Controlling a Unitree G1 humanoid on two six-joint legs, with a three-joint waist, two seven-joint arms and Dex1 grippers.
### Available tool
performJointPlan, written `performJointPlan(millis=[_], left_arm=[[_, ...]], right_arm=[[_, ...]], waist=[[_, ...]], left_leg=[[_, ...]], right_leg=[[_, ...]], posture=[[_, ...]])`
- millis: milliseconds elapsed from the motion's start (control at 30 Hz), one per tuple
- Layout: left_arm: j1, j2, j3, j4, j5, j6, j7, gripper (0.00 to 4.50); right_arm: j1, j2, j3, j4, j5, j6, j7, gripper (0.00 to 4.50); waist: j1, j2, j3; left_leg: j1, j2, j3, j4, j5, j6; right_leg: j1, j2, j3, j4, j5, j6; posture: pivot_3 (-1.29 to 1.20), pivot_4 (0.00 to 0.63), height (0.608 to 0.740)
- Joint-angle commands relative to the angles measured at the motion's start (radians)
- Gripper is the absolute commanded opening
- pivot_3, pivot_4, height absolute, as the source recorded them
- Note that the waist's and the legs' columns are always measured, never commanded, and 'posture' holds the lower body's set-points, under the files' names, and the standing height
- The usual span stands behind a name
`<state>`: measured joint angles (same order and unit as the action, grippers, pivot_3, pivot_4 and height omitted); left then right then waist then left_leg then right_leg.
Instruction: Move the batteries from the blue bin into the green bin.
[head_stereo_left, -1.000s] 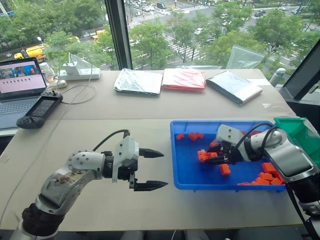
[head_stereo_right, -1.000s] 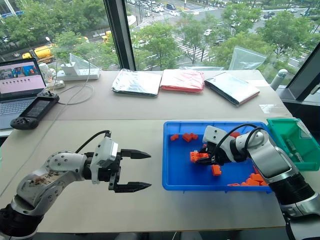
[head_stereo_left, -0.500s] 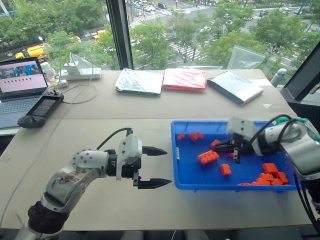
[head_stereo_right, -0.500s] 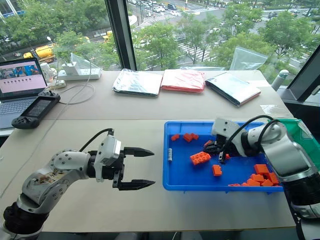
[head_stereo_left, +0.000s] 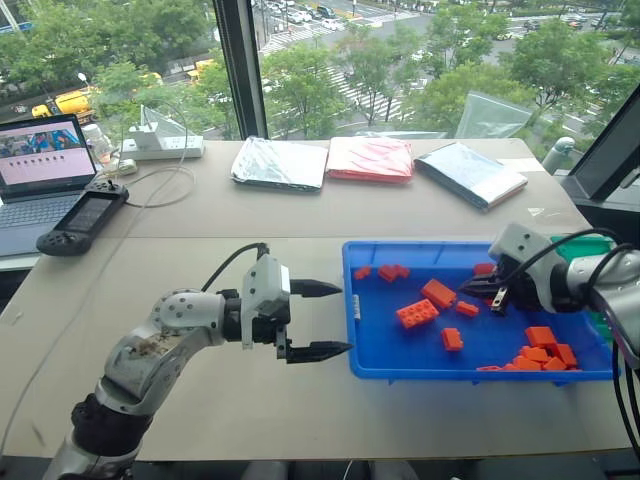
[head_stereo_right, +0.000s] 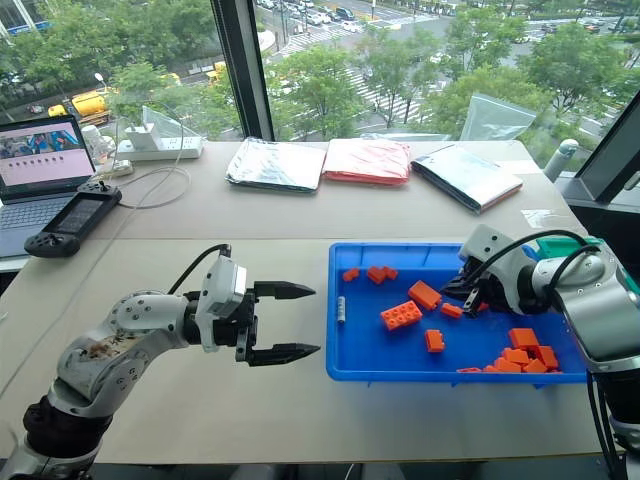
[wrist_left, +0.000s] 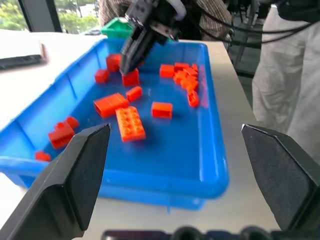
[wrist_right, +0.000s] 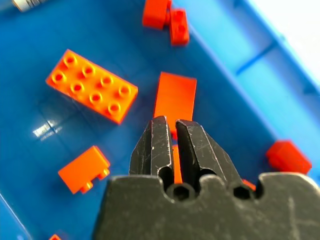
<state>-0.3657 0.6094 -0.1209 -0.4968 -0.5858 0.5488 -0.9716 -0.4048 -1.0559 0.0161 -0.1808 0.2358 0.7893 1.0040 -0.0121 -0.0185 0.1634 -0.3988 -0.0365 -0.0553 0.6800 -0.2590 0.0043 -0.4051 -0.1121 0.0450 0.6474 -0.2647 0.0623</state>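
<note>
The batteries: one battery (head_stereo_right: 340, 308) is plain to see, lying in the blue bin (head_stereo_right: 420, 376) just inside its left wall, at the centre of the right eye view. It lies between the two grippers. The left gripper (head_stereo_right: 305, 320) hovers over the table just left of the bin wall, near the battery but apart from it, with its two black fingers spread wide. The right gripper (head_stereo_right: 468, 295) is well to the right, over the right half of the bin, its fingers pressed together, and nothing can be seen between them (only orange from a brick below shows through the narrow slit).

The battery is a slim, silvery-grey cylinder, smaller than most bricks, with its long side along the wall.

The bin is a wide, shallow tray of glossy bright-blue plastic with a raised rim. Studded orange bricks (head_stereo_right: 400, 316) lie scattered across its floor, with a heap at lower right. A corner of the green bin (head_stereo_right: 560, 243) shows at right, behind the right arm.
</note>
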Motion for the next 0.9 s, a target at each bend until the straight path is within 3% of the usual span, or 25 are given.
performJointPlan(millis=[33,367,533,667,900], left_arm=[[-0.014,0.000,0.022,-0.015,-0.014,-0.017,-0.002,4.50],[-0.040,-0.044,0.040,0.015,-0.035,-0.033,0.008,4.50],[-0.040,-0.049,0.029,0.021,-0.031,-0.040,-0.003,4.50],[-0.037,-0.051,0.021,0.022,-0.027,-0.045,-0.012,4.50],[-0.037,-0.059,0.017,0.022,-0.028,-0.052,-0.016,4.50]], right_arm=[[0.022,-0.007,-0.057,-0.007,0.001,0.006,-0.032,1.16],[0.019,0.025,-0.050,-0.102,0.051,-0.017,-0.033,4.44],[0.035,0.022,0.015,-0.206,0.049,-0.130,0.049,4.44],[-0.019,0.002,0.138,-0.174,-0.052,-0.277,0.116,4.44],[-0.102,0.003,0.219,-0.110,-0.094,-0.346,0.224,4.44]], waist=[[-0.001,0.000,0.000],[-0.001,0.000,0.000],[-0.001,0.000,0.000],[-0.002,0.000,0.000],[0.000,0.000,0.000]], left_leg=[[0.000,0.000,0.000,0.000,0.000,0.000],[0.000,0.000,0.000,0.000,0.000,0.000],[0.000,0.000,0.000,0.000,0.000,0.000],[0.000,0.000,0.000,0.000,0.000,0.000],[0.000,0.000,-0.001,0.001,0.000,0.000]], right_leg=[[0.000,0.000,0.000,0.000,0.000,0.000],[0.000,0.000,0.000,0.000,0.000,0.000],[0.000,0.000,0.000,0.000,0.000,0.000],[0.001,0.000,0.000,0.000,0.000,0.000],[0.001,0.000,0.000,0.000,0.000,0.000]], posture=[[0.00,0.150,0.740],[0.00,0.150,0.740],[0.00,0.150,0.740],[0.00,0.150,0.740],[0.00,0.150,0.740]])
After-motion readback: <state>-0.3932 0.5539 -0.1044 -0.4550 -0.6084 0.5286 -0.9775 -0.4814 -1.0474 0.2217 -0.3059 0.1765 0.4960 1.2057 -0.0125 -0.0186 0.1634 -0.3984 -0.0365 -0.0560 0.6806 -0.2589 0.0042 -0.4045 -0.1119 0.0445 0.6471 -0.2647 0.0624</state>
